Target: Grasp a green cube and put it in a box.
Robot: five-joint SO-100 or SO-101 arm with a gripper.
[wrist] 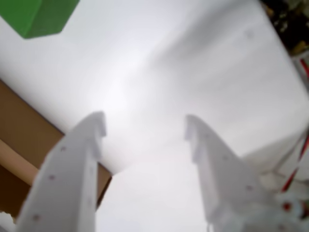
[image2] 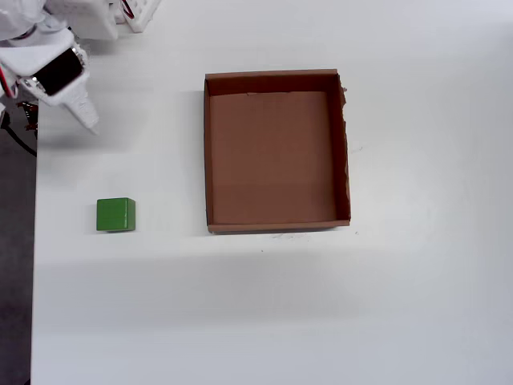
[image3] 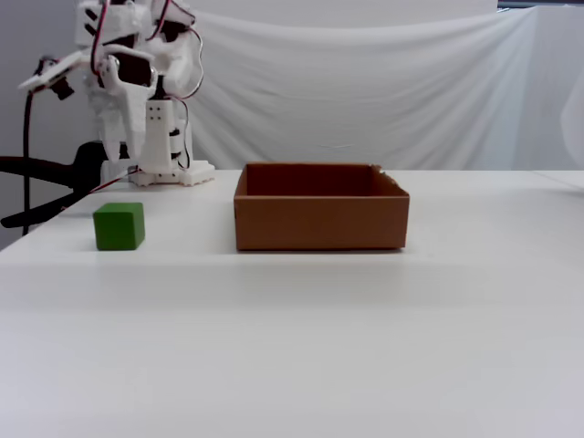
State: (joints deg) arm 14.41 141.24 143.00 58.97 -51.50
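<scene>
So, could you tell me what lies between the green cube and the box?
Nothing: in the overhead view, only bare white table separates the green cube from the box.

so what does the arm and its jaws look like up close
The arm is white plastic, boxy, with red, black and white wires looped over its top and dark motor blocks set into the frame. The gripper has two flat white tapering jaws, dotted with small screw holes. Its white base stands on the white table.
</scene>
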